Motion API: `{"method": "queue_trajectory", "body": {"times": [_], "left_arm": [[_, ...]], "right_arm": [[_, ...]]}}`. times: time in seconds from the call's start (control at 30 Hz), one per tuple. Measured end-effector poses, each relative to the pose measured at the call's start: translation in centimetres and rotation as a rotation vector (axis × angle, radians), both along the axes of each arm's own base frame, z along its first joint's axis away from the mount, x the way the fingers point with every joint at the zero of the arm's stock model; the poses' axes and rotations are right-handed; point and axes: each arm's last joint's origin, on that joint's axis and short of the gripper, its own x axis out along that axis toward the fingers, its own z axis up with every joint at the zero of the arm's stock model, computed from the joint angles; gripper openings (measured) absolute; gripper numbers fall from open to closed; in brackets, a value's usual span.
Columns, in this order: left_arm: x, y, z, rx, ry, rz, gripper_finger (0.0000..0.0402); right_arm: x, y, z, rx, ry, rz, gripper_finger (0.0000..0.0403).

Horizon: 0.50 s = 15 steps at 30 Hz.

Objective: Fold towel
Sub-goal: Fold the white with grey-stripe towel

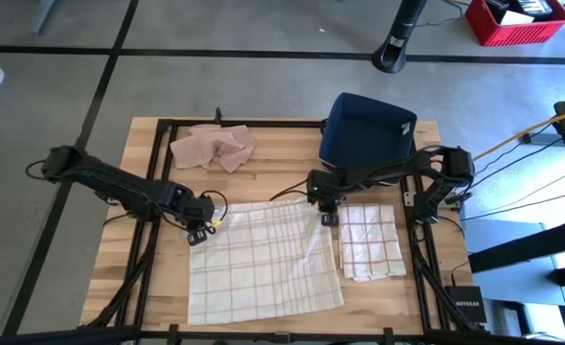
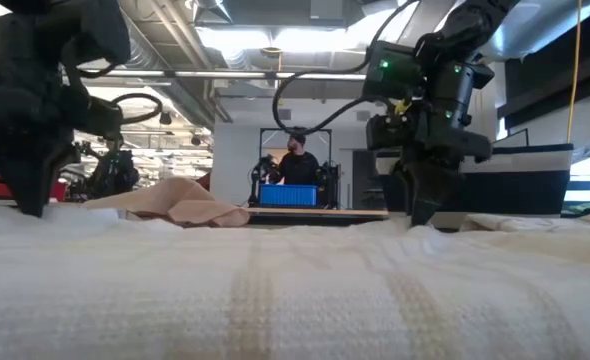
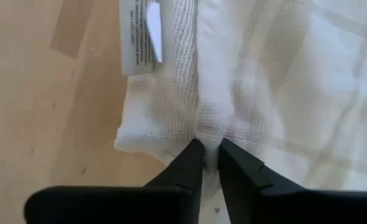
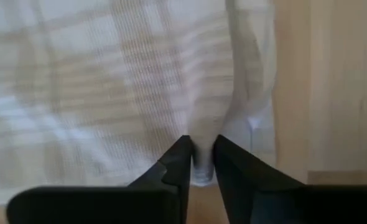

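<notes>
A white towel with tan checks (image 1: pixel 261 257) lies spread flat on the wooden table (image 1: pixel 148 153). My left gripper (image 1: pixel 202 230) stands at the towel's far left corner, shut on the cloth. My right gripper (image 1: pixel 324 210) stands at its far right corner, also shut on the cloth. Both point down. In the low view the left gripper (image 2: pixel 30 205) and the right gripper (image 2: pixel 423 215) reach down to the towel's far edge. My left gripper pinches a raised ridge of towel (image 3: pixel 209 127) between its two fingers, near the far left corner beside the care label (image 3: pixel 139 34). It comes from above; the rest of the towel lies on the table. My right gripper pinches a small bunch of towel (image 4: pixel 201 146) at the far right corner between its two fingers, from above. The cloth around it rests on the table.
A folded checked towel (image 1: pixel 371 241) lies right of the spread one. A crumpled tan cloth (image 1: pixel 213 146) sits at the table's far side, and a dark blue box (image 1: pixel 369 134) stands at the far right. A person stands in the room beyond the table.
</notes>
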Motion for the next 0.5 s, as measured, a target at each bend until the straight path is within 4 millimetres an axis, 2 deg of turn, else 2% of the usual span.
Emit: {"method": "queue_trajectory", "body": {"times": [0.5], "left_arm": [[-0.24,0.06,0.53,0.009,0.005,-0.005,0.0033]], "right_arm": [[0.13,0.02,0.40,-0.005,-0.031,0.002,0.0008]]}}
